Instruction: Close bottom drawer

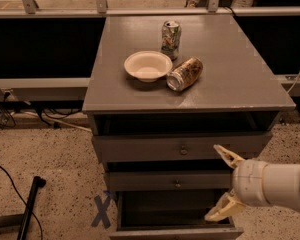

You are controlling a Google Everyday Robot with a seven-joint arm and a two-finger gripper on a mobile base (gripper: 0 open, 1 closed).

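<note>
Hand (pixel 213 183) hovers at the cabinet's right front, its two pale fingers spread wide and grasping nothing. The lower finger hangs near the right end of the bottom drawer (pixel 175 233), which stands pulled out at the frame's lower edge, dark inside.

To close it well, I judge the hand should drop to the thin plain front, meet it flat near the middle rather than the corner so the box does not skew, then push straight in. The drawer is matte grey painted wood, square-edged, and will likely slide with some friction.

Above are the middle drawer (pixel 155 180) and top drawer (pixel 140 148), each with a small knob. On the grey surface (pixel 235 79) sit a round white bowl (pixel 148 65), an upright can (pixel 171 35) and a can lying sideways (pixel 185 74).
</note>
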